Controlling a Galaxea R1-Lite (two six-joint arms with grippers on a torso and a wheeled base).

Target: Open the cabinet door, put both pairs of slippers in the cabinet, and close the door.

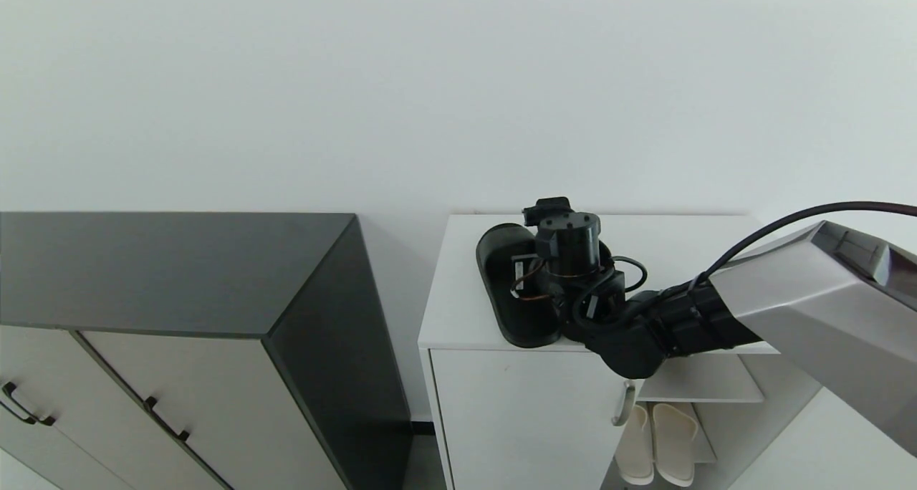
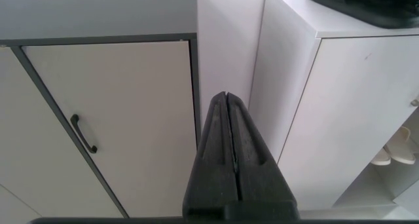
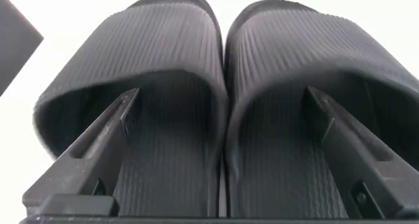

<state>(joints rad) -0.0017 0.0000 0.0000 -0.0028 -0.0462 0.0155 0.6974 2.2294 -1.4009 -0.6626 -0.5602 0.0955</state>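
The black slippers (image 1: 512, 289) lie side by side at the front edge of the cabinet (image 1: 458, 289) top, long axes running front to back, toes seemingly toward the wall. The right gripper (image 3: 221, 93) has its fingers (image 3: 98, 145) spread, 1 inside each slipper under its strap, probably so that closing pinches both inner walls and lifts the pair together; the white slippers (image 1: 655, 443) sit on a lower shelf behind the open door (image 1: 523, 418); the left gripper (image 2: 226, 99) hangs low with fingers clenched on nothing.

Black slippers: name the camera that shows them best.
Right wrist view: the black slippers lie side by side, with the right gripper open, one finger inside each. The head view shows one on the white cabinet, the rest behind the arm. The left wrist view catches an edge.
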